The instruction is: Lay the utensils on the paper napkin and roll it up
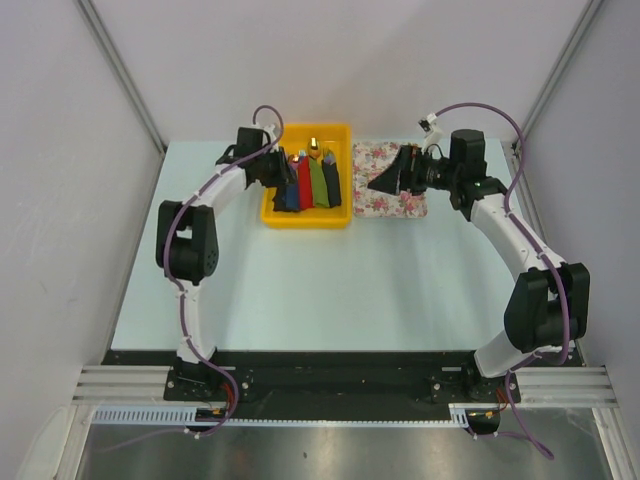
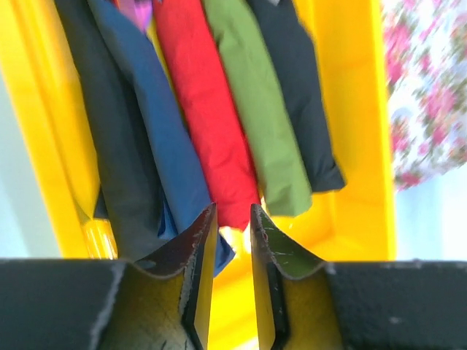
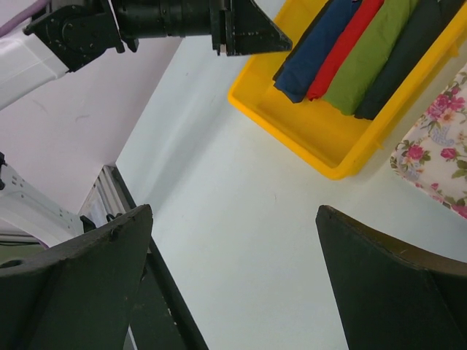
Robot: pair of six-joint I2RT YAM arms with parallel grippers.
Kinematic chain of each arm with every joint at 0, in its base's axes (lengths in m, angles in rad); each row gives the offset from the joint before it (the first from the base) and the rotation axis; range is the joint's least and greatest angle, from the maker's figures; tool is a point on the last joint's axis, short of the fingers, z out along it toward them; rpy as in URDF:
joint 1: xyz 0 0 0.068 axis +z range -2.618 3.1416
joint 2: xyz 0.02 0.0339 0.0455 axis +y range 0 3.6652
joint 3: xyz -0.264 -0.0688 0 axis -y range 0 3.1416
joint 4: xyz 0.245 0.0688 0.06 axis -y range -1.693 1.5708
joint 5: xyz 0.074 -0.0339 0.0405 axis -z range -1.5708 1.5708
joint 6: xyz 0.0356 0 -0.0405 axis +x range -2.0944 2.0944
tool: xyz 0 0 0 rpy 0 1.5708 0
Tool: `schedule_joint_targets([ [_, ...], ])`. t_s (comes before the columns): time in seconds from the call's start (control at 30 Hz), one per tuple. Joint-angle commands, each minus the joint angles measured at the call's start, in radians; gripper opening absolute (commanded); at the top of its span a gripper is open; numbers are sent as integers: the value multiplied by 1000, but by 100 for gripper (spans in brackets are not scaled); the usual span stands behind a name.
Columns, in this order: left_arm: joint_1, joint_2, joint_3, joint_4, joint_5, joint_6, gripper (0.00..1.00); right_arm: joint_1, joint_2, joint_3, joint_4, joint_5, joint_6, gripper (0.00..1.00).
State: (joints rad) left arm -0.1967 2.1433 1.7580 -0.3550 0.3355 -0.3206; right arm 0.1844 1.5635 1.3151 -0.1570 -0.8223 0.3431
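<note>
The paper napkin shows only as a rolled dark-blue bundle (image 1: 291, 195) (image 2: 153, 124) (image 3: 317, 44), lying in the yellow tray (image 1: 305, 222) between a black and a red bundle. A purple-sheened bit (image 2: 135, 11) pokes from its far end; the utensils are otherwise hidden. My left gripper (image 1: 275, 170) (image 2: 233, 208) hovers over the tray's near left end. Its jaws stand a narrow gap apart with nothing between them, just above the blue roll's near end. My right gripper (image 1: 390, 178) (image 3: 233, 211) is wide open and empty over the floral mat's left edge.
The tray also holds red (image 2: 201, 109), green (image 2: 259, 109) and black (image 2: 299, 95) bundles, with a gold tip (image 1: 314, 143) at the far end. The floral mat (image 1: 400, 205) (image 3: 438, 153) lies right of the tray. Bare table (image 1: 320, 290) spreads in front of both.
</note>
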Motion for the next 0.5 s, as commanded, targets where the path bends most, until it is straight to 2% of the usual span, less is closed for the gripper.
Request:
schedule_joint_targets([
  [0.0, -6, -19, -37, -21, -19, 80, 28, -11, -14, 23, 17, -24, -7, 100],
  [0.27, -4, 27, -45, -30, -82, 106, 26, -28, -26, 16, -3, -18, -19, 100],
  [0.47, -6, 78, 14, -76, -95, 95, 25, -39, -29, 13, -13, -23, -26, 100],
])
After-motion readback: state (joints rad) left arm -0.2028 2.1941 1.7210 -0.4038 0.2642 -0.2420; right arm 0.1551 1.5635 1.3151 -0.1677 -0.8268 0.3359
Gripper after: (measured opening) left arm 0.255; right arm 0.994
